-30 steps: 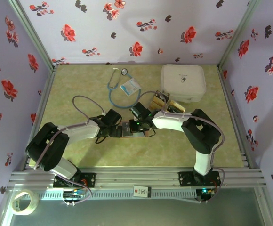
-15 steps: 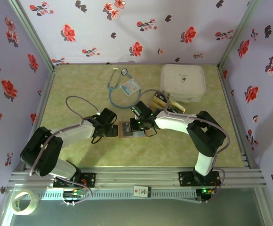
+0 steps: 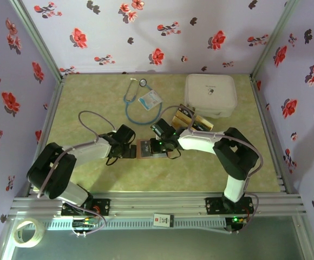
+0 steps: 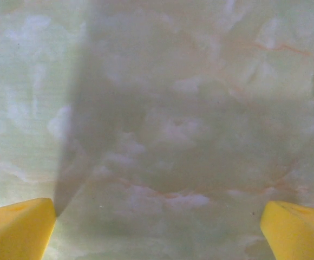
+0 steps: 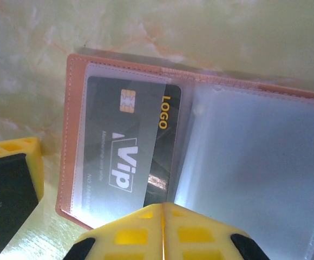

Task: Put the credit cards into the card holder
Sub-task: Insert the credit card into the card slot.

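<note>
A green marbled desk [image 3: 92,179] is being enclosed on three sides by lilac walls [image 3: 146,51] printed with red flowers, with an aluminium rail [image 3: 157,205] running along the near edge.

In the top view, the card holder [image 3: 146,149] is being seen lying open and flat near the middle of the desk, between the left fingers [image 3: 131,153] and the right fingers [image 3: 158,147]. Small boxes are lying in a loose pile behind the right arm, just in front of a white case [image 3: 210,95]. A stethoscope [image 3: 131,103] and a badge card [image 3: 149,99] are lying further back, well apart from the holder.

The right wrist view is supplying detail that the top view is not. One dark card [image 5: 130,149], marked with a gold chip, LOGO and Vip, is being kept inside the left clear pocket of the card holder [image 5: 243,146], slightly askew. The right fingers [image 5: 162,222] are being pressed fully together with nothing gripped between them, at the holder's near edge; contact cannot be told.

In the left wrist view, two yellow fingertips [image 4: 17,227] are being held far apart, with bare desk between them and nothing grasped.

Open desk is being left in front of the holder and along the left side. The right rear is being crowded by the case and boxes.

Both arms are being held low, with forearms reaching inward toward the centre.
</note>
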